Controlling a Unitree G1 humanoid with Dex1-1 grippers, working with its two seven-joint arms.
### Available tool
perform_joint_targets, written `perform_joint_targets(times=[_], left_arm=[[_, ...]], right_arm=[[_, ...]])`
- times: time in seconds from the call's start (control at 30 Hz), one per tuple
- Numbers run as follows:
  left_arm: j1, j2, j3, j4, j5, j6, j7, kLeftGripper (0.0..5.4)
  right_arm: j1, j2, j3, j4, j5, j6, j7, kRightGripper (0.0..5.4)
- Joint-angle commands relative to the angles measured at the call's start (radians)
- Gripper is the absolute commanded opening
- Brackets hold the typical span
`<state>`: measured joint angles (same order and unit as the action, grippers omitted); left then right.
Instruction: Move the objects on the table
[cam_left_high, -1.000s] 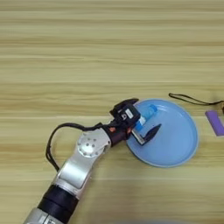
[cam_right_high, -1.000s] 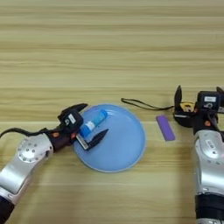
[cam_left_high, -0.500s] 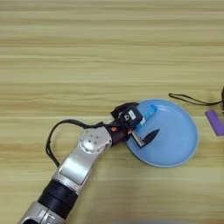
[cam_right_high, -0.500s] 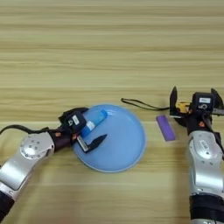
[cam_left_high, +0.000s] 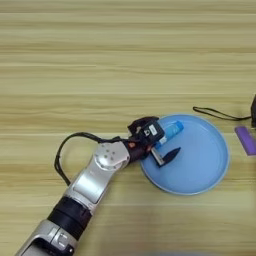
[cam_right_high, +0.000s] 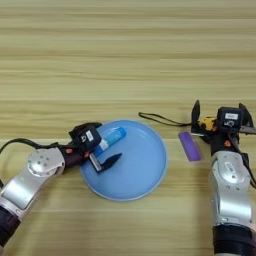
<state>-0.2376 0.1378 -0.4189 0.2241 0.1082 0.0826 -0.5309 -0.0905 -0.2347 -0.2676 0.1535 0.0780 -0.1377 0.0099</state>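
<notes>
Left eye: left gripper (cam_left_high: 161, 145) over plate (cam_left_high: 210, 172) rim, fingers spread, tube (cam_left_high: 170, 133) between them, resting on plate.
Right eye: right gripper (cam_right_high: 220, 117) spread around tape measure (cam_right_high: 207, 123); purple strip (cam_right_high: 189, 146) just left.

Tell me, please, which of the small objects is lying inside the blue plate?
The blue tube, at the plate's left rim by the left gripper. The purple piece and the yellow tape measure by the right gripper lie on the table.
</notes>
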Motion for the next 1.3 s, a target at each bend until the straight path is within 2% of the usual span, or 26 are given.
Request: perform_joint_targets(times=[0.03, 0.27, 0.47, 0.77, 0.83, 1.0, 1.3], left_arm=[[0.006, 0.012, -0.003, 0.005, 0.019, 0.0, 0.002, 5.4], [0.036, 0.042, -0.015, -0.087, 0.031, -0.008, -0.01, 5.4], [0.045, 0.07, -0.031, -0.174, 0.026, 0.02, -0.049, 5.4], [0.041, 0.085, -0.05, -0.208, -0.005, 0.102, -0.127, 5.4], [0.045, 0.088, -0.056, -0.202, -0.005, 0.125, -0.141, 5.4], [0.032, 0.088, -0.052, -0.156, 0.005, 0.129, -0.138, 5.4], [-0.01, 0.083, -0.05, -0.039, 0.026, 0.102, -0.116, 5.4]], right_arm=[[0.007, 0.002, 0.004, -0.023, -0.001, 0.027, -0.001, 5.38], [0.003, 0.008, 0.009, -0.042, 0.0, 0.054, -0.005, 5.38], [0.002, 0.022, 0.016, -0.057, -0.006, 0.068, -0.013, 5.38], [0.004, 0.032, 0.022, -0.063, -0.008, 0.076, -0.021, 5.38], [0.006, 0.035, 0.023, -0.067, -0.009, 0.077, -0.025, 5.38], [0.009, 0.043, 0.024, -0.075, -0.012, 0.079, -0.03, 5.38], [0.009, 0.051, 0.024, -0.071, -0.015, 0.07, -0.034, 5.38]])
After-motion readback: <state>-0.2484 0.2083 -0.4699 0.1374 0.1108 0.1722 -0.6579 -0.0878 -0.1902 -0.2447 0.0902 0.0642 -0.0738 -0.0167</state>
